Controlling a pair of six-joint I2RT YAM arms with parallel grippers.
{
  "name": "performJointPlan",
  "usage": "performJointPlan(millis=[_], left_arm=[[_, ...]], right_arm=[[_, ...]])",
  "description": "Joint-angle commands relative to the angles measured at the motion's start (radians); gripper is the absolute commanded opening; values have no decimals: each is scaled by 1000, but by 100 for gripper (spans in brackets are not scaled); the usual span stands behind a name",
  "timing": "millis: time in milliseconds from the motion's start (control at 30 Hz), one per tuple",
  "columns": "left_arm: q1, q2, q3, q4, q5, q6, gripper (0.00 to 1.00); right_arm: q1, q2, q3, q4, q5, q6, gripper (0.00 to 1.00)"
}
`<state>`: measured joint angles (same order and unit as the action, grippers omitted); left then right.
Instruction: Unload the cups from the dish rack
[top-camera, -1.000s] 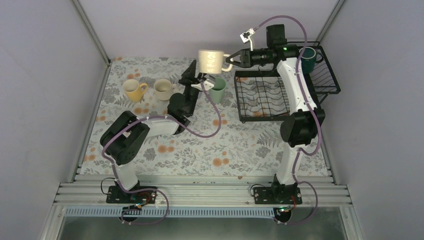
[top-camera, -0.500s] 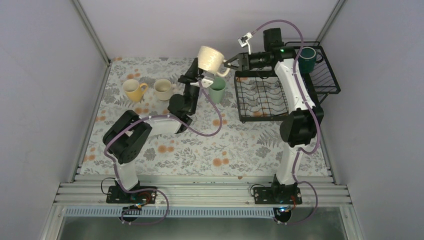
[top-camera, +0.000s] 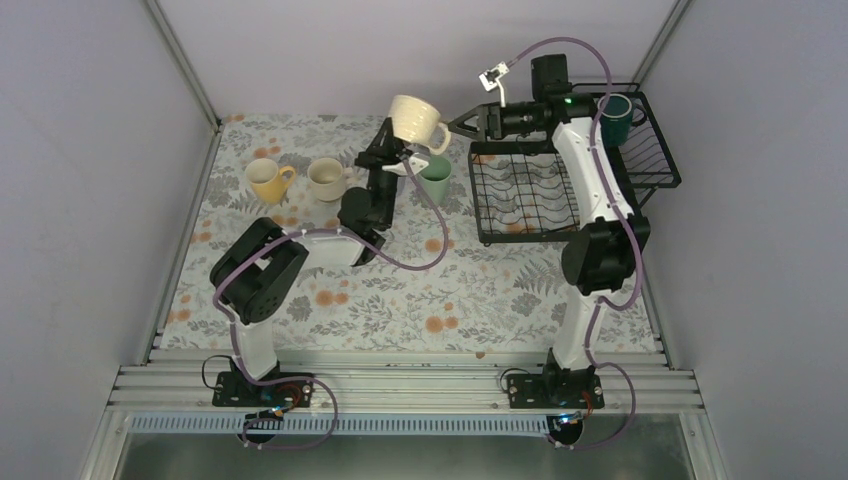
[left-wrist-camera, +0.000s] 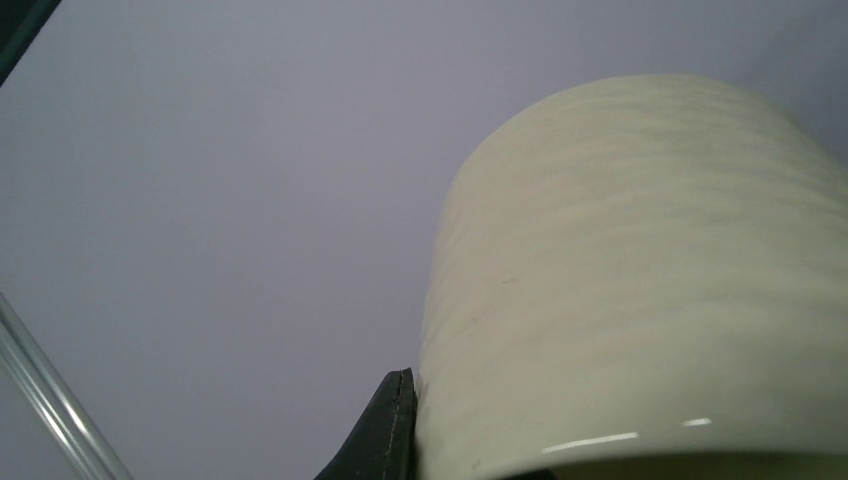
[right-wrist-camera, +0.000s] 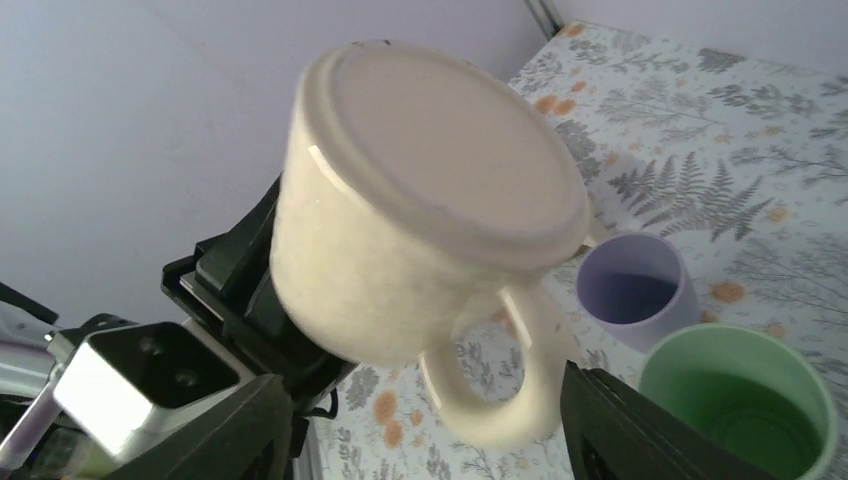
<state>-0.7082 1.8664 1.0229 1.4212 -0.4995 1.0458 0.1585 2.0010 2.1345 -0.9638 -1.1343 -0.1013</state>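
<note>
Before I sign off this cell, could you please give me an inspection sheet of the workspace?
Surface: floral cloth, flat.
Job's things: cream mug aloft, tilted; yellow mug, second cream mug, mint tumbler and lavender tumbler on the cloth; dark green mug in the dish rack basket.
Clutter: nothing seen.
Grippers: left gripper holds the cream mug; right gripper open by its handle.
Cables: purple cables loop along both arms.
Surroundings: plain walls, rail at near edge.

The left arm reaches forward, the left gripper (top-camera: 397, 150) clamped on the raised cream mug (top-camera: 416, 117), while the right gripper (top-camera: 459, 124) points leftward, fingers (right-wrist-camera: 622, 428) spread apart.
</note>
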Motion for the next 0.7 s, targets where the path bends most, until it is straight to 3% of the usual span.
performJointPlan(millis=[0, 167, 333, 533, 633, 667], left_arm=[[38, -35, 26, 42, -36, 64, 2], [102, -182, 64, -243, 28, 21, 2], [178, -315, 211, -711, 80, -59, 2], [328, -350, 613, -1521, 222, -236, 2], [380, -329, 743, -1894, 295, -175, 2], [395, -333, 742, -1945, 266, -158, 2]], right_arm=[[-19, -92, 15, -4, 112, -23, 72], [-59, -84, 71, -55, 236, -60, 73], [-66, -70, 123, -115, 329, -102, 74], [-66, -72, 138, -186, 517, -224, 75], [-66, -77, 127, -223, 600, -284, 75], [-67, -91, 113, -215, 645, -291, 75]])
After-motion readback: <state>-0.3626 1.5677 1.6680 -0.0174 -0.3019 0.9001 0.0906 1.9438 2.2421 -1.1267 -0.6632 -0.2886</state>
